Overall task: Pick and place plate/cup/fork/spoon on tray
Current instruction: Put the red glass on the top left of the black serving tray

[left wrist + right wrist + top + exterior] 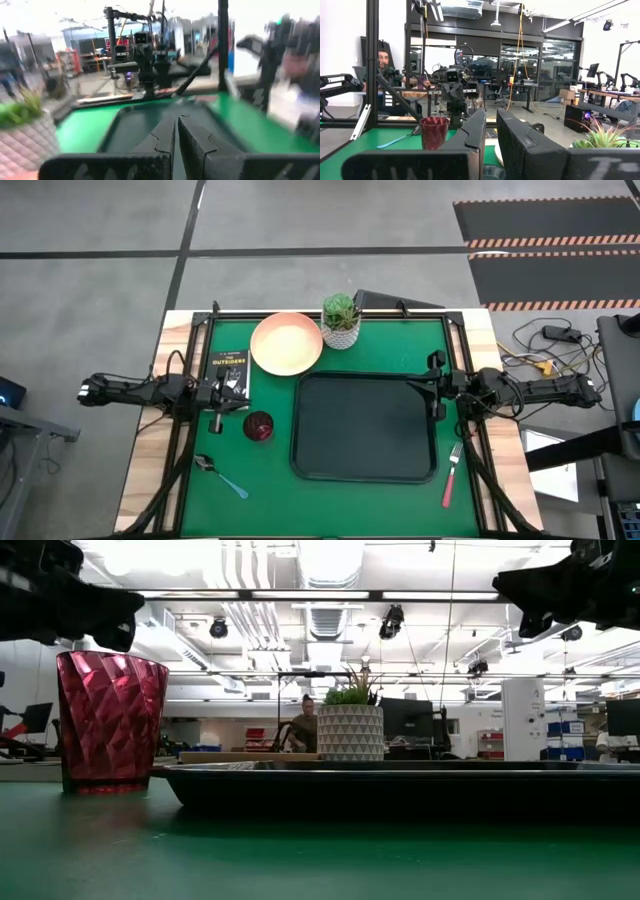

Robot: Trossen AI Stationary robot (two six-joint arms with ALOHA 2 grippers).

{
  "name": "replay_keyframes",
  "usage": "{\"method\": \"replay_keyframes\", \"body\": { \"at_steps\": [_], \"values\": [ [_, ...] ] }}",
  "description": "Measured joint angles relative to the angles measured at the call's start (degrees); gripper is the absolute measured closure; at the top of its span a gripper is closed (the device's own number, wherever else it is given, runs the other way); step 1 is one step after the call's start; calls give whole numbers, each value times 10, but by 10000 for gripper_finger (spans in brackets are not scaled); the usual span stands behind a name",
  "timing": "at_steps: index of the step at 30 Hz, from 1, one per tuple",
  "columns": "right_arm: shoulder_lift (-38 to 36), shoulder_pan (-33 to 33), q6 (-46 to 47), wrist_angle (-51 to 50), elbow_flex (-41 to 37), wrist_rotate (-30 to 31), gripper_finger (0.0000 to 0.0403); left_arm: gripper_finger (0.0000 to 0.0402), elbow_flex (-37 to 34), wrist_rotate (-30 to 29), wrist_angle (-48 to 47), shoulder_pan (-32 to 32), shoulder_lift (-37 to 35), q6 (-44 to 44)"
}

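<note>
The peach-pink plate (287, 343) lies on the green mat at the far side, left of the tray's far left corner. The dark red cup (258, 426) (110, 720) stands upright just left of the black tray (365, 427) (400, 785). The blue-handled spoon (222, 477) lies near the front left. The red-handled fork (452, 475) lies right of the tray. My left gripper (235, 395) (176, 135) hovers shut above the mat beside the cup. My right gripper (435, 390) (491, 135) hovers shut over the tray's right edge.
A white pot with a green plant (341, 320) (350, 730) stands beyond the tray's far edge, next to the plate. A small black book (229, 370) lies under my left gripper's far side. A person (382, 60) sits in the room behind the table.
</note>
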Motion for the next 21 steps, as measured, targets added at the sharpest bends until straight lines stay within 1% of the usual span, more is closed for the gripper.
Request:
{"method": "replay_keyframes", "body": {
  "at_steps": [2, 3, 4, 9, 11, 13, 15, 17, 20, 21],
  "values": [
    [0, 0, -9, 1, 0, 0, 367, 396, 0, -1, 18, 0, 0, -119],
    [0, 0, -13, 5, 0, 0, 367, 396, 0, -4, 29, 0, 0, -166],
    [0, 0, -12, 13, 0, 0, 367, 396, 0, -11, 41, 0, 0, -193],
    [0, 0, 66, 40, 0, 0, 367, 396, 0, -19, 93, 0, 4, -257],
    [0, 0, 74, 43, 0, 0, 367, 396, 0, -26, 110, 0, 8, -268],
    [0, 0, 77, 48, 0, 0, 367, 396, 0, -47, 138, 0, 14, -287],
    [0, 0, 71, 51, 0, 0, 367, 396, 0, -87, 169, 0, 22, -324],
    [0, 0, 60, 62, 0, 1, 367, 396, 0, -140, 195, 0, 32, -370],
    [0, 0, 56, 90, 0, 1, 367, 396, 0, -254, 210, 0, 47, -446],
    [0, 0, 53, 95, 0, 1, 367, 396, 0, -279, 210, 1, 54, -481]
  ]
}}
